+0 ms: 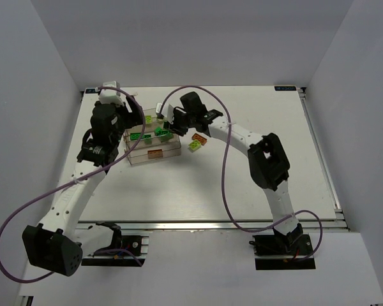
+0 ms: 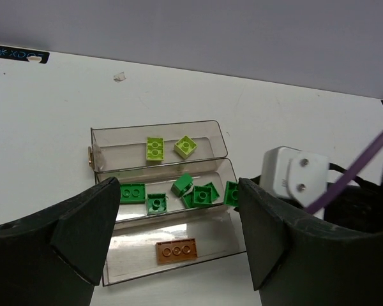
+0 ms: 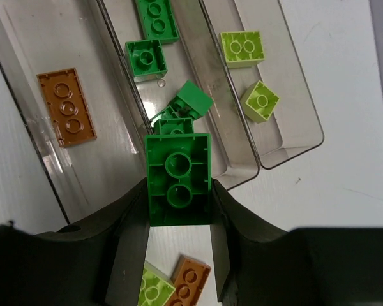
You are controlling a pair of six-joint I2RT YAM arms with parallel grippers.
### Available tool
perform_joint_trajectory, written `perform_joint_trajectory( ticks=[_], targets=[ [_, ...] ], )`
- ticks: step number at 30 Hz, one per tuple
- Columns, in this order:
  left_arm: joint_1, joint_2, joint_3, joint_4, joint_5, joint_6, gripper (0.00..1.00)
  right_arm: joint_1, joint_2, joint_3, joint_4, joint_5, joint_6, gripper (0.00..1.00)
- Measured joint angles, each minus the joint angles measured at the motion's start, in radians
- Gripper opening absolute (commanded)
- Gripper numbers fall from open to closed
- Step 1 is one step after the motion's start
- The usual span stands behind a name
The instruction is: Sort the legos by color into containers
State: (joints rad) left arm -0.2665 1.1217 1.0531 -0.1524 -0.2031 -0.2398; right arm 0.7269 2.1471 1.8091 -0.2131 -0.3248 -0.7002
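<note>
Seen from overhead, two white robot arms are reaching across a white tabletop (image 1: 255,185) toward a cluster of clear plastic bins (image 1: 140,159) sitting left of centre. The bins are lying side by side, and three of them are showing their contents.

The left fingers (image 2: 96,223) are spreading wide apart with nothing between them, released and empty. They are hanging above the bins, at the left edge of the cluster in the overhead view.

The right fingers (image 3: 137,217) are clenching a dark green brick (image 3: 179,182) by its two long sides, with its hollow underside facing the wrist camera. The brick is hanging over the end of the middle bin, right at that bin's rim.

Inside the far bin, two lime bricks (image 2: 155,148) are lying near each other. In the middle bin, several loose green bricks (image 2: 156,203) are lying scattered, some of them tilting against one another. In the near bin, a single flat orange piece (image 2: 176,250) is lying alone.

Outside the bins, just to their right on the tabletop, a lime brick (image 3: 150,290) and an orange brick (image 3: 188,284) are lying touching each other, below the right fingers in the wrist view.
</note>
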Motion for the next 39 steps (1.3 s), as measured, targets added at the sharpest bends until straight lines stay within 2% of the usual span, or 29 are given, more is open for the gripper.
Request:
perform_joint_trajectory(
  ticks=[3, 5, 9, 10, 18, 22, 25, 34, 35, 37, 39],
  targets=[
    [0.0, -0.003, 0.0, 0.003, 0.0, 0.0, 0.83, 0.0, 0.069, 0.081, -0.041, 0.001, 0.012, 0.0],
    [0.0, -0.006, 0.0, 0.004, 0.001, 0.0, 0.84, 0.0, 0.098, 0.123, -0.059, 0.004, 0.016, 0.05],
    [0.0, -0.011, 0.0, 0.004, 0.003, 0.0, 0.83, 0.0, 0.119, 0.171, -0.069, 0.005, 0.018, 0.19],
    [0.001, -0.014, 0.0, 0.005, 0.004, 0.0, 0.84, 0.0, 0.124, 0.177, -0.069, 0.004, 0.018, 0.26],
    [0.001, -0.028, -0.011, 0.027, 0.011, 0.0, 0.84, 0.0, 0.179, 0.184, -0.069, 0.018, 0.013, 0.46],
    [0.001, -0.027, -0.015, 0.026, 0.02, 0.0, 0.84, 0.0, 0.203, 0.196, -0.07, 0.027, 0.012, 0.6],
    [0.001, -0.027, -0.016, 0.027, 0.027, 0.0, 0.84, 0.0, 0.204, 0.204, -0.071, 0.03, 0.013, 0.65],
    [0.001, -0.027, -0.016, 0.029, 0.048, -0.001, 0.84, 0.0, 0.198, 0.204, -0.072, 0.022, 0.018, 0.69],
    [0.002, -0.026, -0.016, 0.031, 0.056, -0.001, 0.89, 0.0, 0.192, 0.201, -0.077, 0.018, 0.021, 0.7],
    [0.002, -0.019, -0.016, 0.037, 0.076, 0.0, 0.9, 0.0, 0.16, 0.171, -0.083, 0.009, 0.032, 0.82],
    [0.002, -0.002, -0.016, 0.043, 0.101, -0.002, 0.9, -0.005, 0.107, 0.127, -0.095, -0.001, 0.045, 0.89]
  ],
)
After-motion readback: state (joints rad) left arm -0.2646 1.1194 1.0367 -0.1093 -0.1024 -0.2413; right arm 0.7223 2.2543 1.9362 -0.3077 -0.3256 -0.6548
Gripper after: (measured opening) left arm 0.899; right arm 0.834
